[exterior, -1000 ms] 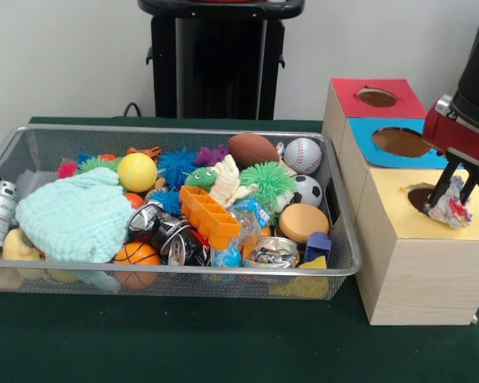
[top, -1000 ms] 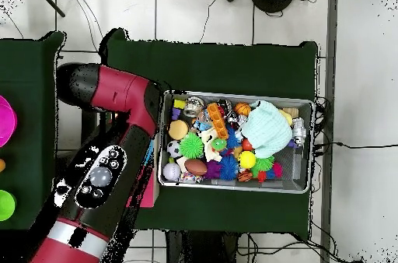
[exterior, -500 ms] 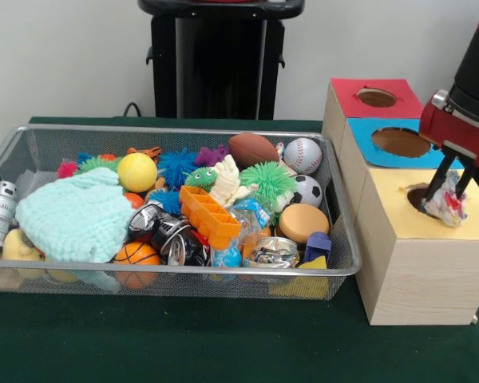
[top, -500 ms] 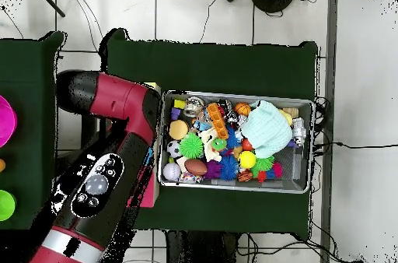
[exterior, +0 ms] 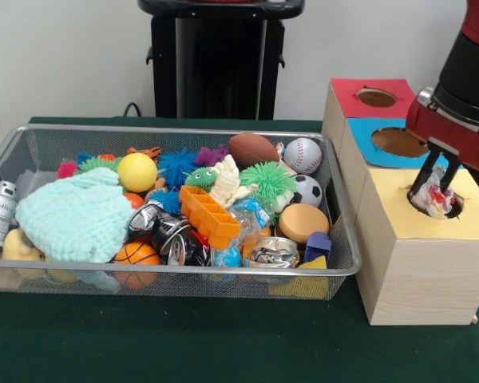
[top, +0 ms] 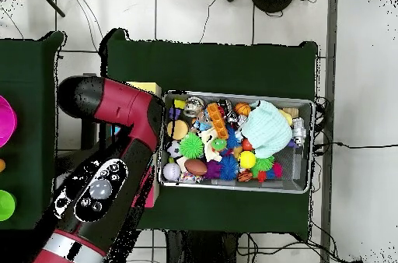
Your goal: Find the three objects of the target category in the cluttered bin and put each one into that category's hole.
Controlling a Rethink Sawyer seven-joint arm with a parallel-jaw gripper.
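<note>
Over the yellow box's hole [exterior: 433, 199], at the bin's [exterior: 339, 267] three o'clock, the gripper [exterior: 433, 188] pinches a crumpled wrapper [exterior: 436, 199]; overhead, the arm [top: 116, 166] hides all three.

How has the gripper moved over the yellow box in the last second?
Yes. The gripper, shut on the crumpled wrapper, has shifted left in the front view and now sits over the hole in the yellow box.

The arm [top: 109, 166] is glossy red with black joints and rounded covers; a black panel on its upper side carries a grey round knob and small buttons [top: 97, 190]; a silver band rings the lower link; the wrist [exterior: 455, 120] is a red block under a black cylinder.
</note>
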